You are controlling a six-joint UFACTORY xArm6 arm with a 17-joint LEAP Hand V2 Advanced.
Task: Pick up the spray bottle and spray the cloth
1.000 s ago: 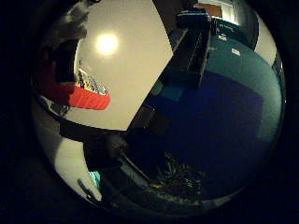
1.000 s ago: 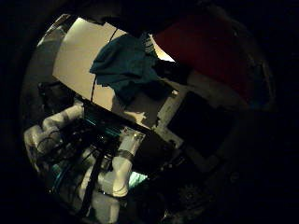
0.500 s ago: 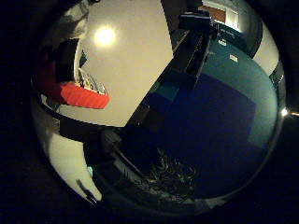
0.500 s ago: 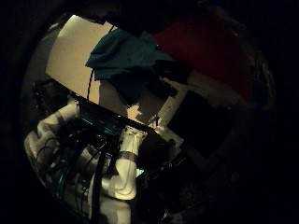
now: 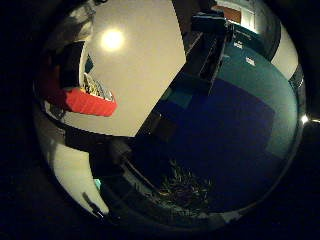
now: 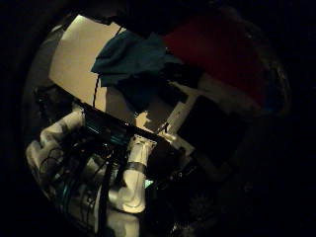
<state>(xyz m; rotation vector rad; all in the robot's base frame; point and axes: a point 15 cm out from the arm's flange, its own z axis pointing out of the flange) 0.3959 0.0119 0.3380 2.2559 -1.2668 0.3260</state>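
Observation:
The red spray bottle sits close against my palm and stays fixed in both palm views while the background barely shifts. Its red ribbed edge also shows in the little finger side view. My right hand shows as white and black parts curled beside the bottle, shut on it. The blue cloth lies crumpled on the light beige table, some way off from the palm. A dark part near the bottle overlaps the cloth's edge; I cannot tell whether it is a nozzle or a finger.
The white robot arm and its base stand beside the table's dark edge. Beyond the table lie a dark blue and teal floor and a dark piece of furniture. A lamp glare shines on the tabletop.
Both views have barely shifted, so the hand has barely moved with the bottle. The cloth still lies about as near the red bottle in the thumb side view. The bottle keeps its place against the palm.

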